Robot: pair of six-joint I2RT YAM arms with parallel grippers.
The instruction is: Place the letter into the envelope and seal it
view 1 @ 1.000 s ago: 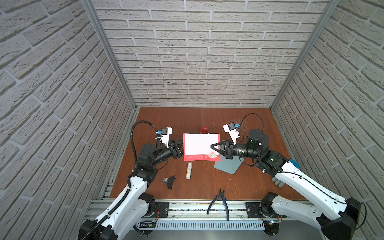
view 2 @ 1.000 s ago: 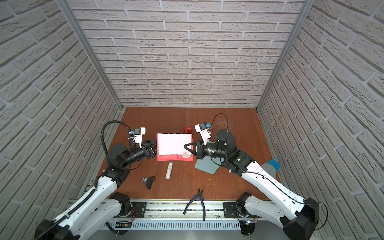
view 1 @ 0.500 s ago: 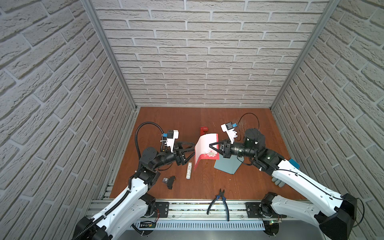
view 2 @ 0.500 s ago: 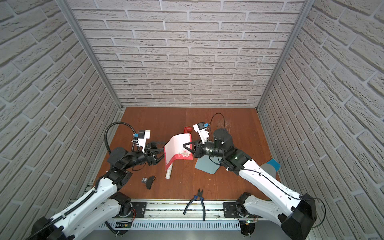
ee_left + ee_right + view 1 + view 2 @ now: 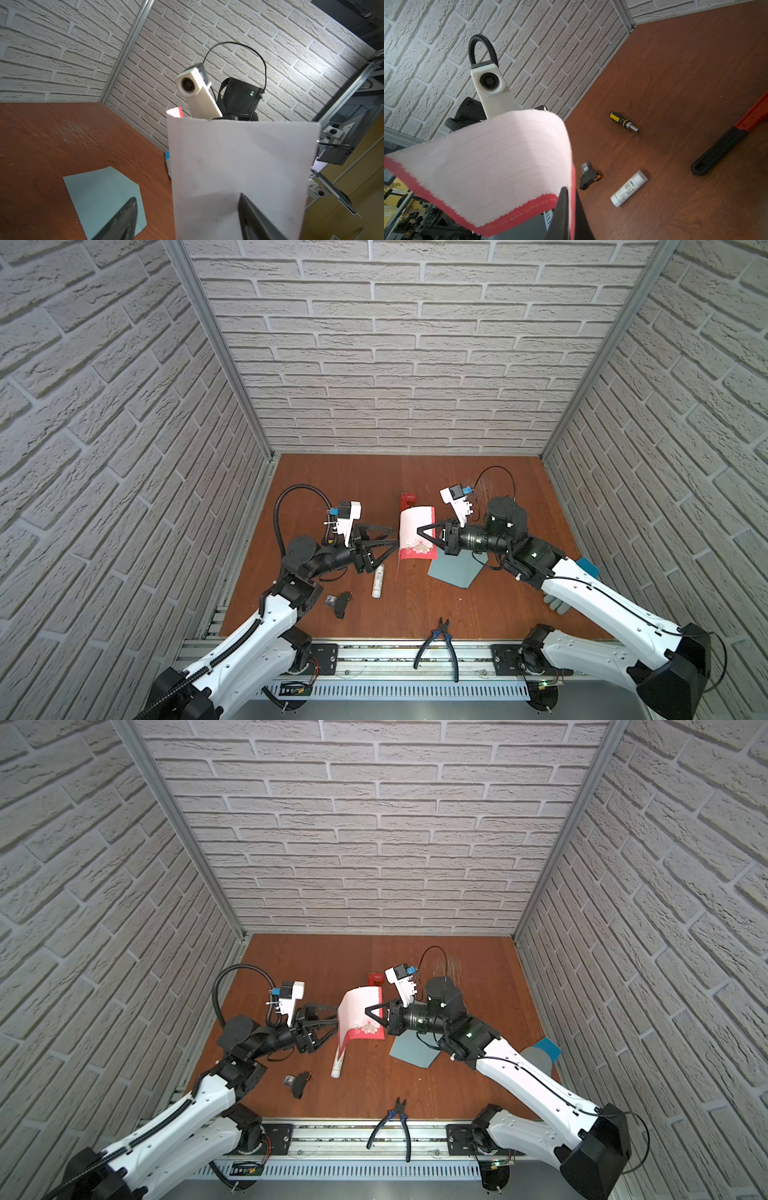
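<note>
At the near edge, blue-handled pliers (image 5: 441,640) lie across the rail. A little farther in, at the left of the table (image 5: 345,481), are a small black relay socket (image 5: 338,603) and a white glue stick (image 5: 378,581). To the right of them the envelope (image 5: 455,572) lies flat on the table. It is blue-grey, and its pointed outline suggests that the flap is folded out toward the near side. Just beyond it the letter (image 5: 409,526) is lifted off the table. The right pincer (image 5: 419,529) is pressed together on the letter's right edge and holds it standing, bent over toward the left. The left pincer (image 5: 396,539) is spread wide, with its tips just beside the letter's left edge, and it grips nothing. So the envelope lies to the near right of the letter, under the right arm, which is the nearer one. I judge that the letter must come down, flatten and slide in at the flap side. In the right wrist view the letter (image 5: 492,158) shows a pale pink lined face and a red scalloped border with small print. In the left wrist view its back is plain white. Farthest, a red tool (image 5: 407,498) lies behind the letter.
</note>
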